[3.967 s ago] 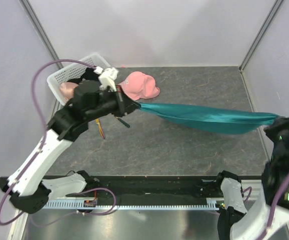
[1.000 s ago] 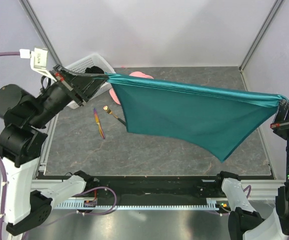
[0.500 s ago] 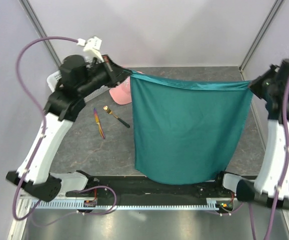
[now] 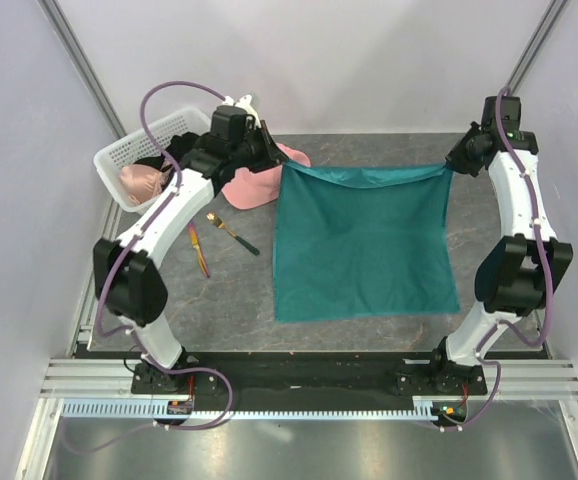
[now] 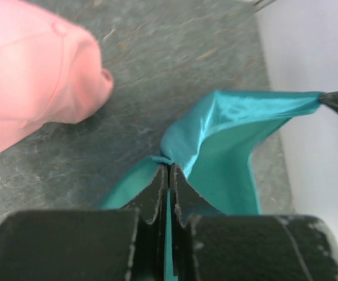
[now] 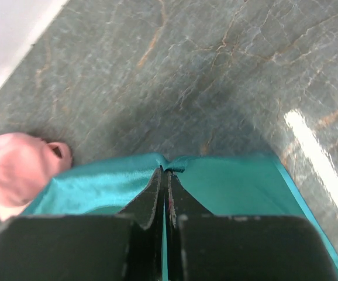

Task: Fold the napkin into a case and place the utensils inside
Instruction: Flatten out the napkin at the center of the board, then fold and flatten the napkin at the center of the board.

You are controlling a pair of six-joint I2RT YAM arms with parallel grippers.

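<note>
The teal-green napkin (image 4: 364,245) lies opened out as one broad sheet over the middle and right of the grey stone-patterned table (image 4: 189,310). Its near edge rests on the surface and its far edge is strung between the two arms. The left gripper (image 5: 168,170) has its jaws pressed together on the far left corner, with the cloth bunching up just past the fingertips. The right gripper (image 6: 164,171) is clamped in the same way on the far right corner. Between them the far edge dips a little. The two utensils sit on the bare table left of the napkin, apart from it. The fork (image 4: 231,232) is the one nearer the napkin, its gold head to the far left and its dark handle angled toward the cloth. The thin purple-and-orange piece (image 4: 199,250) lies just left of the fork. A pink baseball cap (image 4: 254,185) sits beside the napkin's far left corner, partly under the left arm. At the far left stands a white plastic basket (image 4: 119,155) with something tan-coloured inside.
</note>
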